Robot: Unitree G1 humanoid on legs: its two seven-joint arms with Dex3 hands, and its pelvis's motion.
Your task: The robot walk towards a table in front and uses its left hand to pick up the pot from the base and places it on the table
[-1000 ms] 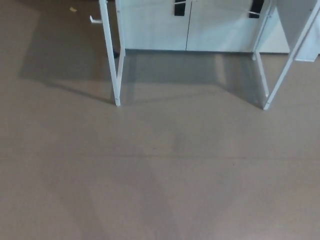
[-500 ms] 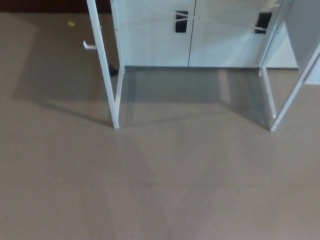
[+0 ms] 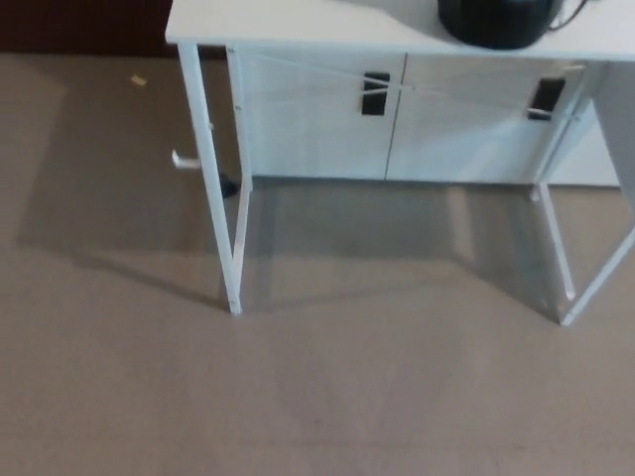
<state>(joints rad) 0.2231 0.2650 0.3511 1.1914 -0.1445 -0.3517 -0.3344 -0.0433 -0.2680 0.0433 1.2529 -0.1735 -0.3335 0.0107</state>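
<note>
A white table (image 3: 298, 25) on thin white legs stands ahead, its top along the upper edge of the head view. On it at the upper right sits a round black object (image 3: 499, 20), cut off by the frame; I cannot tell pot from base. Neither of my hands shows.
White cabinet doors (image 3: 397, 119) with black handles stand behind the table. The table's front legs (image 3: 213, 188) reach the brown floor at left and right. A small white hook (image 3: 184, 159) sticks out left of the left leg. A scrap (image 3: 138, 80) lies on the floor at far left.
The whole picture has shifted downward as the camera moved, bringing the tabletop and the black object into sight. Nothing else has moved.
</note>
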